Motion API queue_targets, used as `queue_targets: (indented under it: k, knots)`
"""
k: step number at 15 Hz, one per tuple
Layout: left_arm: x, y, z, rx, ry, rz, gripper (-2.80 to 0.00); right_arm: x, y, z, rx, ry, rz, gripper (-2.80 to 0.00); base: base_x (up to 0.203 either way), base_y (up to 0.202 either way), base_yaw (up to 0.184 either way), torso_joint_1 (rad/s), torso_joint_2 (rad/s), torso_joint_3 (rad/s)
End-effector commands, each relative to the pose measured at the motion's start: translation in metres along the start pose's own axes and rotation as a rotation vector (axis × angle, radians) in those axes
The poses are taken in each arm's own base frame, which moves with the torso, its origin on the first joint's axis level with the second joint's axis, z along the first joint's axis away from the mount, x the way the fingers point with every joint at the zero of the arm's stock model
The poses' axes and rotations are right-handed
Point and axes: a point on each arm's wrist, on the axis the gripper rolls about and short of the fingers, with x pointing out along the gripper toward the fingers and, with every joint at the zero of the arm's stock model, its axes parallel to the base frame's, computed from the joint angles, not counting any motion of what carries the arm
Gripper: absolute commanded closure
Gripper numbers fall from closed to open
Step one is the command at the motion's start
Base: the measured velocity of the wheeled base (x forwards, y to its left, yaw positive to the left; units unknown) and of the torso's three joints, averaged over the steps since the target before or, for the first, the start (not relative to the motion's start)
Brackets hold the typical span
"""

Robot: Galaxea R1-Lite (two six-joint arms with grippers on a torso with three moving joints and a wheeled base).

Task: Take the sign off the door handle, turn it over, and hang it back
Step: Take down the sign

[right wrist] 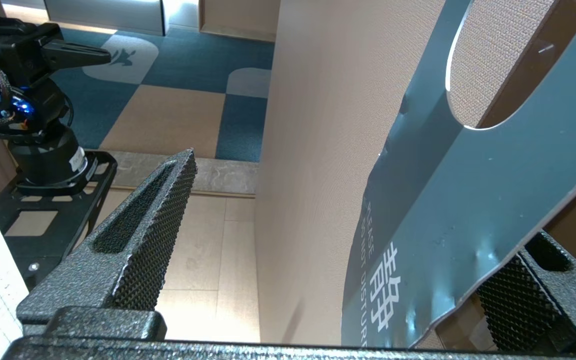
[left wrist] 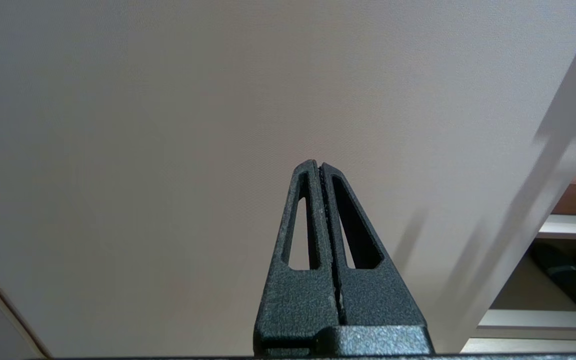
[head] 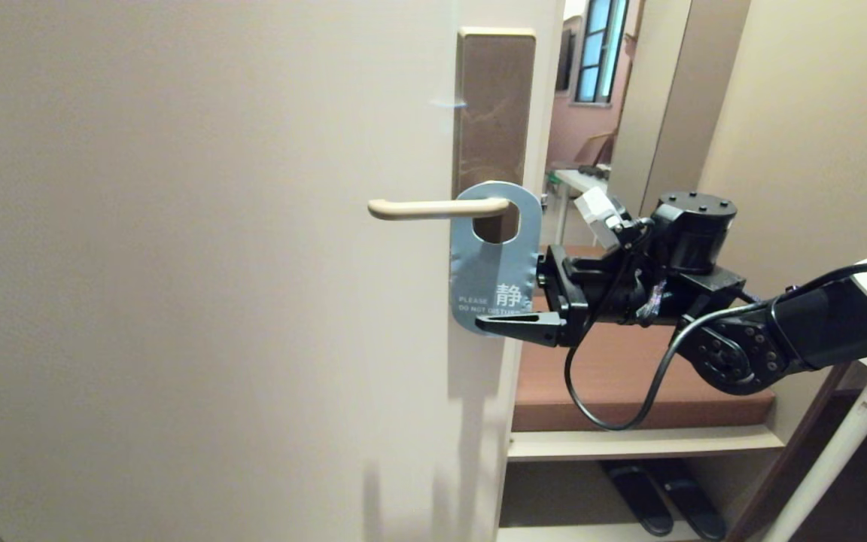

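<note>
Lighting: warm, even, moderately bright indoor. Door point(head: 200, 301) carries soft shadows, falling below door handle point(head: 433, 208) and sign point(head: 495, 260). Daylight through window point(head: 597, 49) beyond door edge. Faint glare streak on brown plate point(head: 494, 105). Focus sharp throughout; no motion blur.

I am standing in what is looking like a hotel room, facing a cream door point(head: 200, 263) wearing a "do not disturb" sign point(head: 495, 263), slippers point(head: 663, 500) lying under a luggage shelf point(head: 629, 444) nearby.
</note>
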Motion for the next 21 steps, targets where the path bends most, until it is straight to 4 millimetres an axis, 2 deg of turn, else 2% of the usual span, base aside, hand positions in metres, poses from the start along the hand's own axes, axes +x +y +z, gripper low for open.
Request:
queue_targets:
  k: [1, 9, 10, 21]
  knots:
    - [0.0, 0.0, 0.0, -0.001, 0.0, 0.001, 0.0, 0.0001, -0.0001, 0.0015, -0.009, -0.004, 0.007, -2.8, 0.0, 0.0, 0.0, 0.0, 0.0, 0.0]
    - [0.0, 0.0, -0.0001, -0.001, 0.001, 0.001, 0.0, 0.0016, -0.0017, 0.0027, -0.014, -0.008, 0.008, -2.8, 0.0, 0.0, 0.0, 0.0, 0.0, 0.0]
    - [0.0, 0.0, 0.0, -0.001, 0.0, 0.001, 0.0, 0.001, -0.002, 0.0027, -0.014, -0.008, 0.007, 0.0, 0.0, 0.0, 0.0, 0.0, 0.0, 0.0]
    - [0.0, 0.0, 0.0, -0.001, 0.0, 0.001, 0.0, 0.0011, -0.0025, 0.004, -0.021, -0.009, -0.014, 0.0, 0.0, 0.0, 0.0, 0.0, 0.0, 0.0]
